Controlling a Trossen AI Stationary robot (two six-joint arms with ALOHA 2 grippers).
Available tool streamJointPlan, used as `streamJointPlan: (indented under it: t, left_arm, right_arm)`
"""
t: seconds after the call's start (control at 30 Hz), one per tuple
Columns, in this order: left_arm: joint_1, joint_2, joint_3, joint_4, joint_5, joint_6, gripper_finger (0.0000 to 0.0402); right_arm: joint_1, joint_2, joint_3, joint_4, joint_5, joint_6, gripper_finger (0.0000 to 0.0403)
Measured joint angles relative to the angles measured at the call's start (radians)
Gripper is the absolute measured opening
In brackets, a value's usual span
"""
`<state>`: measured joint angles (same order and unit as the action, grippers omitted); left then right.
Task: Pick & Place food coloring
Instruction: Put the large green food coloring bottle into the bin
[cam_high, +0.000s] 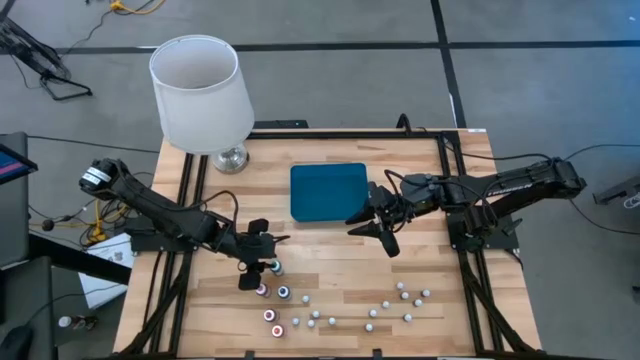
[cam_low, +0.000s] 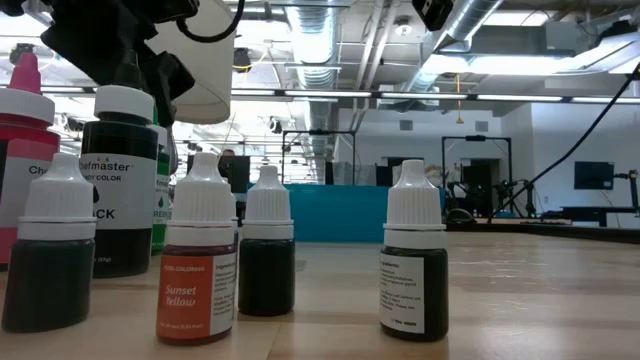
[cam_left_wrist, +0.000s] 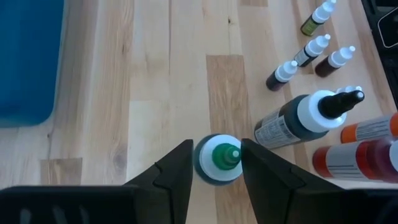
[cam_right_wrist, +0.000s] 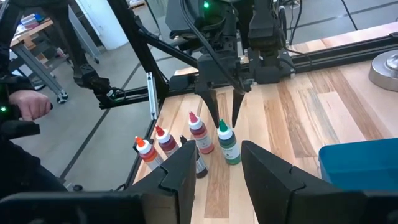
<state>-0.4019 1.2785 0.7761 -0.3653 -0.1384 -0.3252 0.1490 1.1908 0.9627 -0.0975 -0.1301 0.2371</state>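
The food coloring bottles stand upright on their bases near the table's front edge: larger coloured ones (cam_high: 272, 303) at the left, several small white-capped ones (cam_high: 370, 310) to the right. My left gripper (cam_high: 260, 272) hangs open over a green-capped bottle (cam_left_wrist: 217, 160). Its fingers (cam_right_wrist: 210, 106) straddle the bottle's tip without touching it. My right gripper (cam_high: 372, 232) hovers open beside the dark teal tray (cam_high: 328, 190), nothing between its fingers.
A white-shaded lamp (cam_high: 200, 95) stands at the table's far left. Beside the green bottle stand a black-tipped bottle (cam_left_wrist: 298, 121) and red and orange ones (cam_left_wrist: 360, 155). Bare wood lies between the bottles and the tray. A person's hand (cam_right_wrist: 28, 106) shows beyond the table.
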Motion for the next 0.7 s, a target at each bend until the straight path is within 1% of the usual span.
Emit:
streamJointPlan:
  t: [0.27, 0.57, 0.7]
  left_arm:
    - [0.0, 0.0, 0.0, -0.002, 0.01, 0.001, 0.0121]
    - [0.0, 0.0, 0.0, -0.002, 0.003, 0.008, 0.005]
    - [0.0, -0.001, -0.003, 0.001, -0.002, 0.009, 0.0039]
  right_arm:
    - [0.0, 0.0, 0.0, 0.0, 0.0, 0.0, 0.0118]
    - [0.0, 0.0, 0.0, 0.0, 0.0, 0.0, 0.0118]
    - [0.0, 0.0, 0.0, 0.0, 0.0, 0.0, 0.0118]
